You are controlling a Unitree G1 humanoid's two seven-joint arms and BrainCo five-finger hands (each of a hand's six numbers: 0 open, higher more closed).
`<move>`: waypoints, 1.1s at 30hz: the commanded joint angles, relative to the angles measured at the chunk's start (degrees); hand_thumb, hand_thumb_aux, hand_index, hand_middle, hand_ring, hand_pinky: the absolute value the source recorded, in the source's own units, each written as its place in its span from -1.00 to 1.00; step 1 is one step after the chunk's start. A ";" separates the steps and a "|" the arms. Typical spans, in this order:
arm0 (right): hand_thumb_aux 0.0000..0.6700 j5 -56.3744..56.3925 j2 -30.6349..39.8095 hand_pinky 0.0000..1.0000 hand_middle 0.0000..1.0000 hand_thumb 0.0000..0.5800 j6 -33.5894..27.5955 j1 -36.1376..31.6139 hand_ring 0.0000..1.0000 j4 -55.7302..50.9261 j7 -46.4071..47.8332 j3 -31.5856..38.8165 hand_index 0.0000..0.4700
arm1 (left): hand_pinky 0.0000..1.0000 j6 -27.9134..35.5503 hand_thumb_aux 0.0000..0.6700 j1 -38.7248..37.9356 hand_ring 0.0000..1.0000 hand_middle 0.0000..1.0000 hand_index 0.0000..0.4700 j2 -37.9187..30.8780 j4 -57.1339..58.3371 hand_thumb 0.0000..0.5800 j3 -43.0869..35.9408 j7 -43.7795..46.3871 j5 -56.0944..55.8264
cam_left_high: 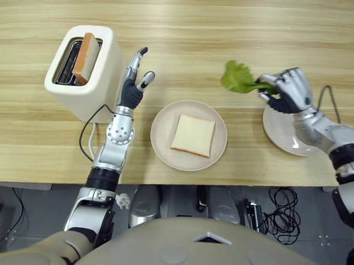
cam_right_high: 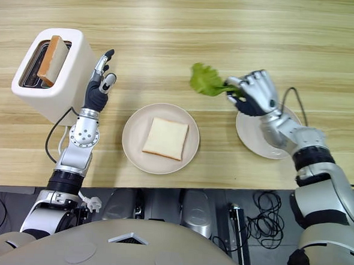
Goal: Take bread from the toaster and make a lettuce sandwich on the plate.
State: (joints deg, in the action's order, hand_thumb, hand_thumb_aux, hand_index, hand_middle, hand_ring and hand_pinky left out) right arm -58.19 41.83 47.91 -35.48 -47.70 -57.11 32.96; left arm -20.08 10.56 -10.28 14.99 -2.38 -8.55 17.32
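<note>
A cream toaster point(cam_left_high: 90, 76) stands at the left with one slice of bread point(cam_left_high: 85, 57) sticking up from a slot. My left hand point(cam_left_high: 134, 82) is beside the toaster's right side, fingers straight and holding nothing. In the middle, a beige plate point(cam_left_high: 162, 131) carries one slice of bread point(cam_left_high: 192, 135) lying flat. My right hand point(cam_left_high: 286, 90) is shut on a green lettuce leaf point(cam_left_high: 237, 77), held above the table between the two plates, the leaf pointing left.
A second, smaller white plate point(cam_left_high: 282, 134) lies under my right wrist at the right. My left arm's black cable point(cam_left_high: 87, 133) loops beside the toaster. Bare wooden tabletop stretches behind everything.
</note>
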 commanded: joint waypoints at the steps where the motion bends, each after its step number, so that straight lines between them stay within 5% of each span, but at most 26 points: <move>1: 1.00 -2.08 -4.08 1.00 1.00 1.00 3.09 -0.51 1.00 6.50 6.32 3.87 0.96 | -1.00 -0.81 -1.00 1.16 -1.00 -1.00 -1.00 -0.14 2.47 -1.00 0.34 -0.44 -0.53; 13: 1.00 9.22 -12.53 1.00 1.00 1.00 14.77 -0.99 1.00 -0.17 35.84 7.48 0.96 | -1.00 -2.33 -1.00 2.80 -1.00 -1.00 -1.00 0.06 7.26 -1.00 -0.26 -1.51 0.16; 25: 1.00 13.77 -17.39 1.00 1.00 1.00 12.58 -4.88 1.00 -12.65 51.55 5.94 0.96 | -1.00 -2.47 -1.00 2.76 -1.00 -1.00 -1.00 -0.04 8.24 -1.00 -0.56 -1.54 0.20; 33: 1.00 14.70 -16.19 1.00 1.00 1.00 12.09 -5.84 1.00 -12.62 53.28 4.56 0.96 | -1.00 -2.45 -1.00 2.63 -1.00 -1.00 -1.00 -0.04 8.52 -1.00 -0.63 -1.46 0.19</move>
State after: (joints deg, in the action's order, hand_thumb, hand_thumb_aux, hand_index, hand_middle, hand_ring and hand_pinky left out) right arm -43.78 24.98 60.70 -40.50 -59.71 -4.98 38.23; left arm -22.83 13.10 -10.28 22.39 -2.51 -10.12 17.34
